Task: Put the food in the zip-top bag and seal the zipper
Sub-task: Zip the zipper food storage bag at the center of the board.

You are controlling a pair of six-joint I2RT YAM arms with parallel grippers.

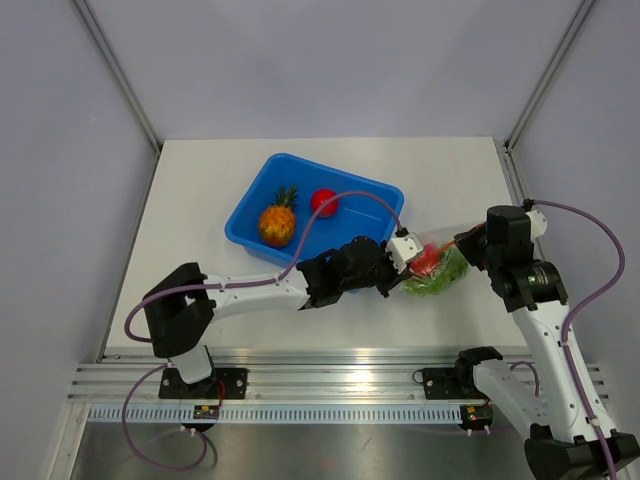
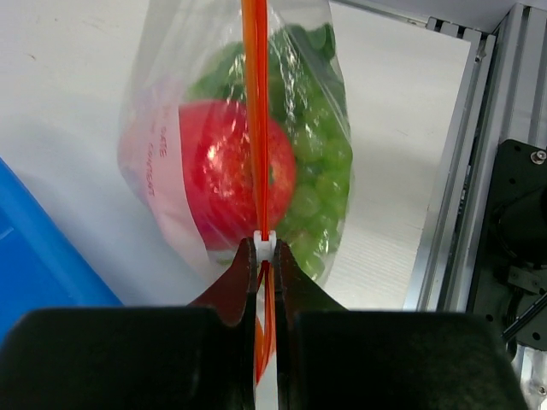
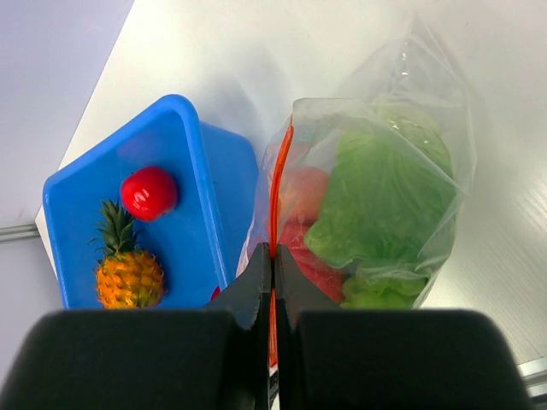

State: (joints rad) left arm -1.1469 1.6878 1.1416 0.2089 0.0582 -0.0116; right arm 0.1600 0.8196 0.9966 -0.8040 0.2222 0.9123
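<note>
**Left arm** (image 1: 250, 292): stretched low from its base at the near left and reaching rightward toward the table's middle, with the wrist roughly in line with the forearm.

**Left gripper** (image 2: 265, 249): jaws pressed together on the zipper (image 2: 255, 102), with the small white slider on the thin strip between the black fingers.

**Right arm** (image 1: 548, 335): rising from its base at the near right, elbow folded, wrist turned leftward.

**Right gripper** (image 3: 272, 256): likewise clamped on the same strip, at its other end.

The two grippers face each other, near but apart.
</note>
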